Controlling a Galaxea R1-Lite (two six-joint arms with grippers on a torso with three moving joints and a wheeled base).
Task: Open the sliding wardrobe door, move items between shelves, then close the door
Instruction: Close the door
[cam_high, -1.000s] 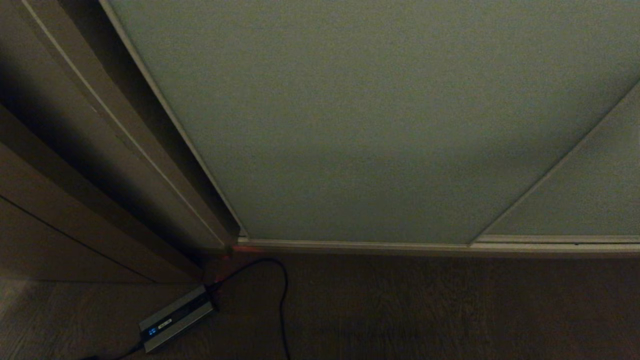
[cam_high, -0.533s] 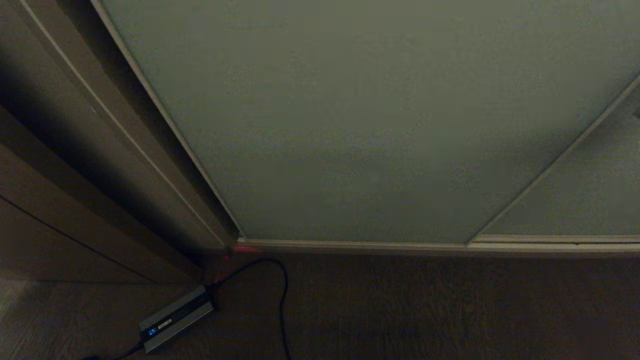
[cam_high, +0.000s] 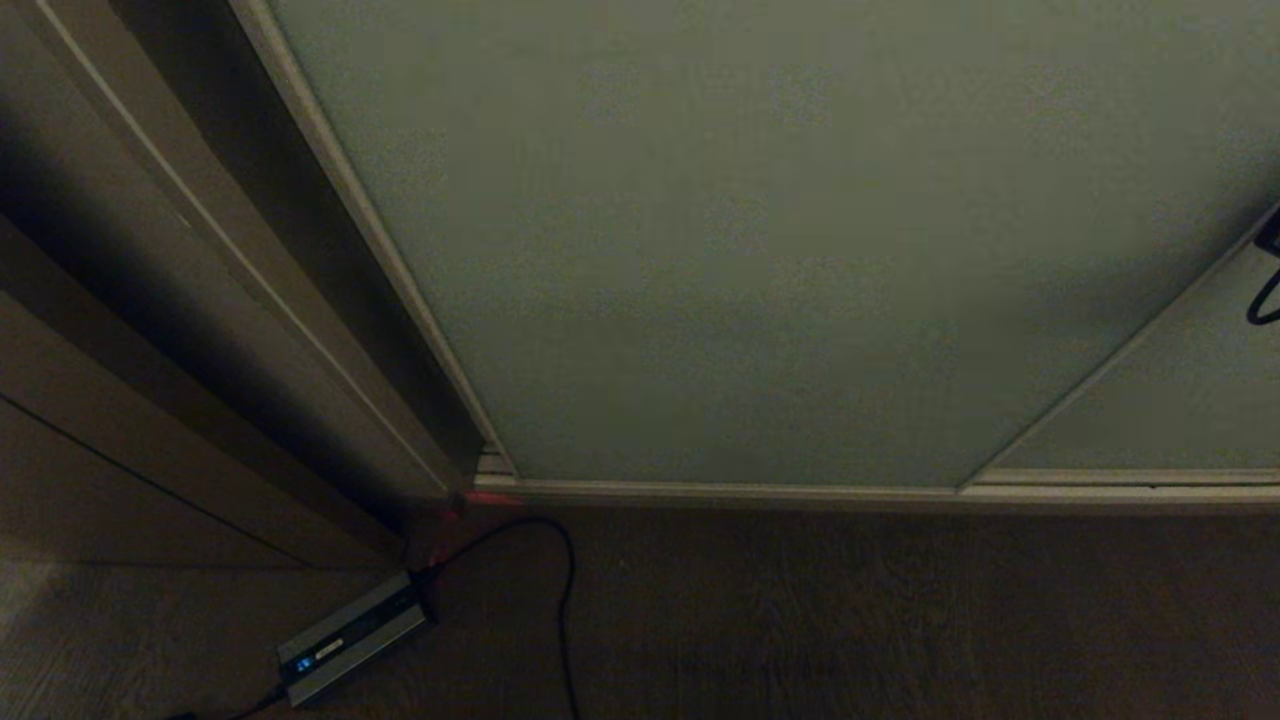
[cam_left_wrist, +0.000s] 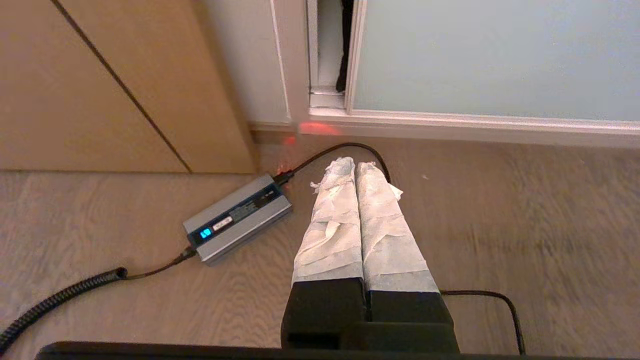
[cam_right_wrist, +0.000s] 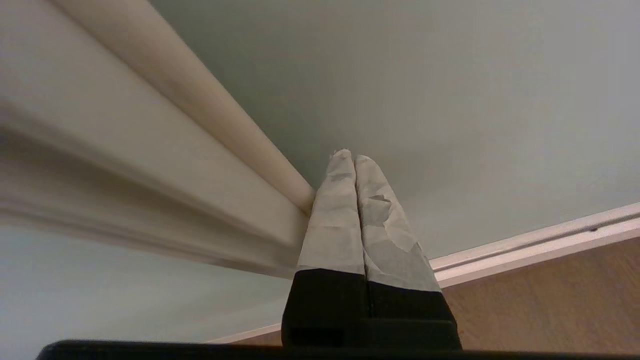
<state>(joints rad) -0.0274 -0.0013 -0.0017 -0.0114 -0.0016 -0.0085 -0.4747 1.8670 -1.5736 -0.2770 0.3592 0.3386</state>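
At nine o'clock in the head view we see the brown wood side panelling, and at seven o'clock the flat grey metal power brick lies on the brown wood-grain floor with its thin black cable curling toward six o'clock. It has a small blue lit display and a pale label, but we cannot read the writing in any view. From the centre to three o'clock stands the large matte pale grey-green sliding wardrobe door in its slim pale metal frame, slid a little away from the side post.

The left wrist view shows a narrow dark gap beside the door's edge, and the left gripper hanging over the floor near the brick, its tape-wrapped fingers pressed together and empty.

The right wrist view shows the right gripper, fingers also pressed together, with its tips close to the door panel beside the pale frame rail; we cannot tell if it touches.
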